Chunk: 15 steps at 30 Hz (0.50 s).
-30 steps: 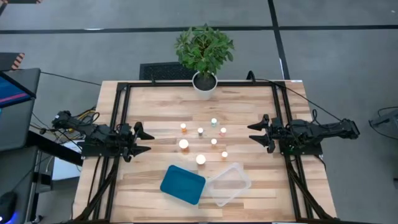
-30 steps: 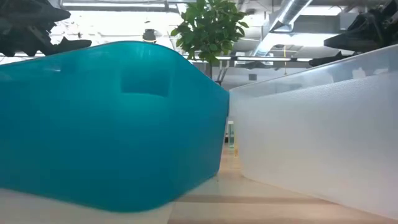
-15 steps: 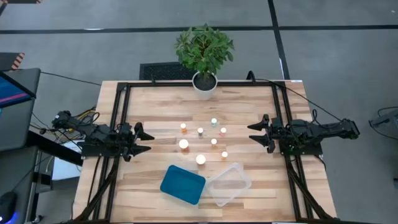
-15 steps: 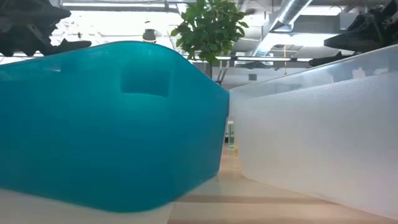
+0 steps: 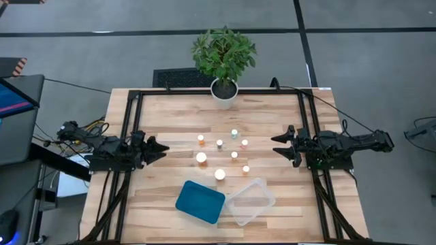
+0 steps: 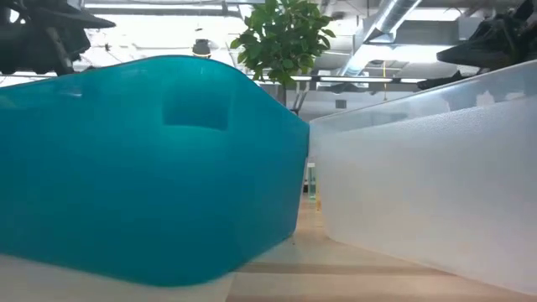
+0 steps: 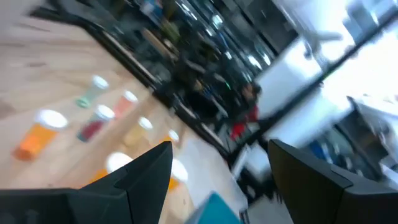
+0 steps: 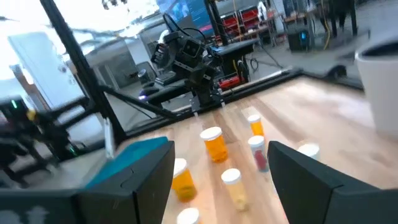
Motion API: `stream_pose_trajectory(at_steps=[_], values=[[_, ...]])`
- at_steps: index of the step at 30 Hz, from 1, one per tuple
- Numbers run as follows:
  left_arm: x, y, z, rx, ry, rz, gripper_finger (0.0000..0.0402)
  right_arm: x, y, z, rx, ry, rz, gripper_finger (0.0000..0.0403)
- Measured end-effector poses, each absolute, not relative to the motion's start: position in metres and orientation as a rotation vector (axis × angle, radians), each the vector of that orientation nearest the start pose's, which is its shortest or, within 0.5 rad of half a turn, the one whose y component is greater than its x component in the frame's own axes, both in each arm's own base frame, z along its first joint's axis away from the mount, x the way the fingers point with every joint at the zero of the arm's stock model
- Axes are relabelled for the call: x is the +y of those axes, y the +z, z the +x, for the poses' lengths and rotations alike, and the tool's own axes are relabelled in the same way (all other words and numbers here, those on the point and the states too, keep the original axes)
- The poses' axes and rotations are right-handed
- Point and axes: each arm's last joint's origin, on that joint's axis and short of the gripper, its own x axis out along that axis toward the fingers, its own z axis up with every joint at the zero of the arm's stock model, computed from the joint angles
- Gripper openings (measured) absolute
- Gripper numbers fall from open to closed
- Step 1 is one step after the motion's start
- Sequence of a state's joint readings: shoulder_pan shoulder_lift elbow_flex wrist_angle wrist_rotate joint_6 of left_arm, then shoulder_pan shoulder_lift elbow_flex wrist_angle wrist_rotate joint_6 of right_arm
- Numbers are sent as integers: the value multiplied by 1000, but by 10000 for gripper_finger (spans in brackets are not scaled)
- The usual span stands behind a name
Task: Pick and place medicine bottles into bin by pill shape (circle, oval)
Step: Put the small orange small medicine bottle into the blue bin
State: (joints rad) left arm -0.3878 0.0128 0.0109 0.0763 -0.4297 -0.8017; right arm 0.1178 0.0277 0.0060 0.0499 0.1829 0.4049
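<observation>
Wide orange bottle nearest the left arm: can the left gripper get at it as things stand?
Probably yes. The left gripper sits open at the table's left edge, and only bare wood lies between it and the wide orange bottle; the other bottles stand beyond it.

- The tabletop [image 5: 170, 116] is pale wood, striped plank by plank.
- The medicine bottles [image 5: 220, 157] have white caps; most bodies are orange, one greenish, one pinkish red.
- One bin [image 5: 200, 201] is teal blue.
- The other bin [image 5: 251, 201] is frosted clear.
- The frame rails [image 5: 129, 122] are black.
- The plant [image 5: 223, 53] is green in a white pot [image 5: 223, 92].
</observation>
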Motion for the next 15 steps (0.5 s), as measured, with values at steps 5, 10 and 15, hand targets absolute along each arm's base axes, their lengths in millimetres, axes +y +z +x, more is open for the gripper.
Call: stream_pose_trajectory(at_steps=[5, 10, 15], values=[[-21, 173, 92, -134, 126, -889, 258, 6, 168, 98, -51, -52, 690, 271], [-17, 178, 91, -238, 231, -973, 258, 6, 169, 98, -61, -49, 785, 271], [-15, 193, 87, -409, 184, -1140, 258, 6, 172, 98, -97, -35, 889, 271]])
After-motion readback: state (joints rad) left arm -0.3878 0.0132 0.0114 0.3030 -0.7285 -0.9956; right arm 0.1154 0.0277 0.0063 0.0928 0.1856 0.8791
